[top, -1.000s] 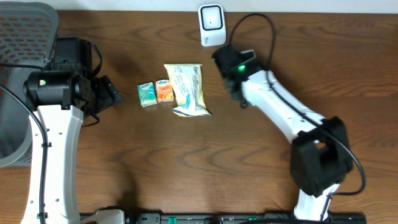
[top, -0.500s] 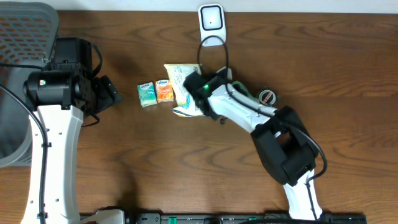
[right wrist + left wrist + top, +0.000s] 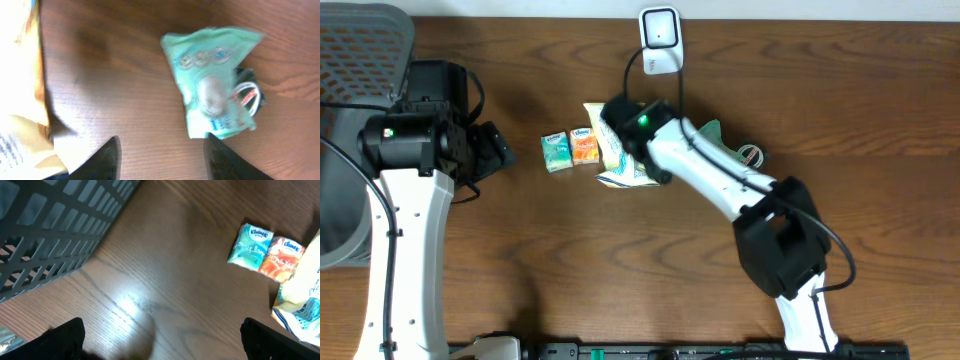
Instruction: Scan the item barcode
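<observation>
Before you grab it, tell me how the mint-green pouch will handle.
The mint-green pouch looks crinkled and soft, so it will probably flop and deform. Its plastic-looking film may be slippery. It lies flat, so rolling seems unlikely.

Teal pack (image 3: 556,151); orange pack (image 3: 584,147); mint-green pouch (image 3: 210,85) — dark wood-grain table (image 3: 620,260).

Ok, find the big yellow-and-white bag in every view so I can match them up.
Overhead: yellow-and-white bag near the table's middle, its top under the right arm.
Left wrist: at the right edge, cut off by the frame.
Right wrist: at the left edge, washed out and cropped.
Landmark: the orange tissue pack sits just beside the bag in overhead and left wrist; right wrist does not show it.
</observation>
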You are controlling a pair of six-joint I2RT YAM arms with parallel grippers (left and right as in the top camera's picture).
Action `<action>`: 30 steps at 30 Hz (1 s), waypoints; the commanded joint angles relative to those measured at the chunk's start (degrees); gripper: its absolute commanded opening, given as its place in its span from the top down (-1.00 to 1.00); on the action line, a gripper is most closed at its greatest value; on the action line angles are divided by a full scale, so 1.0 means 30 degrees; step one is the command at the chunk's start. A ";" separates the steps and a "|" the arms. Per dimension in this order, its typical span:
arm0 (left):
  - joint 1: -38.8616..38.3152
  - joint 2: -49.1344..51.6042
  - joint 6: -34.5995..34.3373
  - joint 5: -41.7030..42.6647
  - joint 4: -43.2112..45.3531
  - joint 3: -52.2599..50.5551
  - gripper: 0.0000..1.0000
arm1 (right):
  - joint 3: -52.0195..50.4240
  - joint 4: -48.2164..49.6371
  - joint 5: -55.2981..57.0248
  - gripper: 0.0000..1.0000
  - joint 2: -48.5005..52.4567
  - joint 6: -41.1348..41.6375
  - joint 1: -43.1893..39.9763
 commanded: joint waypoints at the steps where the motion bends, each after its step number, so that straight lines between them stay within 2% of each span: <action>1: 0.0080 0.0087 -0.0175 -0.0182 -0.0066 0.0000 -0.95 | 0.1450 -0.0576 -0.1180 -0.33 -0.0211 -0.0262 -0.2011; 5: 0.0080 0.0087 -0.0175 -0.0182 -0.0066 0.0000 -0.95 | 0.1596 -0.0488 -0.5377 -0.58 -0.0211 -0.3424 -0.4437; 8: 0.0080 0.0087 -0.0175 -0.0182 -0.0066 0.0000 -0.96 | 0.1413 -0.0138 -0.9938 -0.62 -0.0204 -0.6543 -0.6499; 10: 0.0080 0.0087 -0.0175 -0.0182 -0.0066 0.0000 -0.96 | 0.1399 -0.0058 -1.3070 -0.75 -0.0168 -0.8867 -0.7628; 12: 0.0080 0.0087 -0.0175 -0.0182 -0.0066 0.0000 -0.96 | 0.1399 -0.0066 -1.4659 -0.84 -0.0131 -1.0214 -0.8400; 16: 0.0080 0.0087 -0.0175 -0.0182 -0.0066 0.0000 -0.96 | 0.1399 0.0058 -1.5489 -0.89 0.0066 -1.1540 -0.9581; 30: 0.0080 0.0087 -0.0175 -0.0182 -0.0066 0.0000 -0.96 | -0.0270 0.1282 -1.6757 -0.68 0.0962 -1.2284 -0.9821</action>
